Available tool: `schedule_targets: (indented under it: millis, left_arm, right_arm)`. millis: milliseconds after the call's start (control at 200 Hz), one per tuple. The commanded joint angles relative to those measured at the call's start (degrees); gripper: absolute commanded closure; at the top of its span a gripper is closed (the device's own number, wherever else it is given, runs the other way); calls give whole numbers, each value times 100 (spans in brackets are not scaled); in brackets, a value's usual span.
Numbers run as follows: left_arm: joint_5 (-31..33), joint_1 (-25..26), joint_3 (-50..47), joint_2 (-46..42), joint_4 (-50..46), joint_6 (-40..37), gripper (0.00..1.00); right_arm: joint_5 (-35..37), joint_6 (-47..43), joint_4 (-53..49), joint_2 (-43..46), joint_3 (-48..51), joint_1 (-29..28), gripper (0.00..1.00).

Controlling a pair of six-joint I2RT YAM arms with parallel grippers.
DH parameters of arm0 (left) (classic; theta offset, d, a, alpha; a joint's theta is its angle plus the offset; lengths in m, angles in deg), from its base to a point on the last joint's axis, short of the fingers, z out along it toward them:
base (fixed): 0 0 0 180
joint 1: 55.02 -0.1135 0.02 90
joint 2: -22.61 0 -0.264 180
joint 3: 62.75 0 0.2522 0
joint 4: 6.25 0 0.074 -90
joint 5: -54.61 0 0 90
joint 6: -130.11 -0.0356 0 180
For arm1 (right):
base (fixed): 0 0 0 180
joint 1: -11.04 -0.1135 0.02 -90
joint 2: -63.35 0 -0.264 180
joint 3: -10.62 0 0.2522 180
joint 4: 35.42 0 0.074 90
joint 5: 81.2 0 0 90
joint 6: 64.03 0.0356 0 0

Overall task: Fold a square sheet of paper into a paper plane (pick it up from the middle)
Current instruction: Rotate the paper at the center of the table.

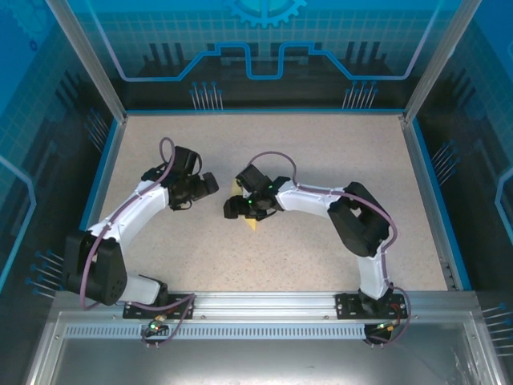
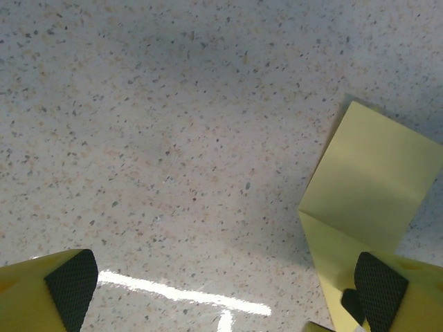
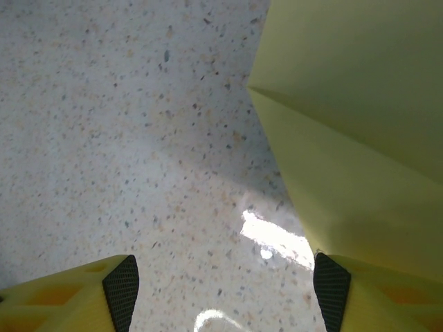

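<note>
Your yellow paper [image 2: 367, 187] lies near the middle of the table [image 1: 321, 144], well away from every edge. It has a fold across it. Your two grippers come close to each other there, one from the left and one from the right. From above, small yellow bits peek out from under the right one.

Your left gripper [image 2: 225, 290] is wide open, with bare table between its fingers. The paper sits off to one side of it. A corner of the paper reaches one finger [image 2: 381, 287], but you cannot tell if they touch.

Your right gripper [image 3: 227, 290] has its fingers apart too and holds nothing. Bare table shows between them. The paper is just beside it, with its edge right at one finger [image 3: 331, 290].
</note>
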Motion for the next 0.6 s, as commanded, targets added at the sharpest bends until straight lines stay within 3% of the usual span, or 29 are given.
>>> schedule_targets:
  millis: [0,270,445,595]
  left_arm:
    - [-283,-46,-91,-47,229,-19,1]
    - [-472,-45,-143,-3,327,-45,1]
    - [-690,-44,-232,-9,377,-81,1]
    - [-1085,-28,-390,-26,560,34,1]
  right_arm:
    - [131,-316,-698,-409,-458,22,30]
    - [-183,-1333,-1178,-356,-38,197,32]
    - [-428,-3086,-1733,413,965,636,33]
    - [-638,-3643,-1745,1273,1474,933,33]
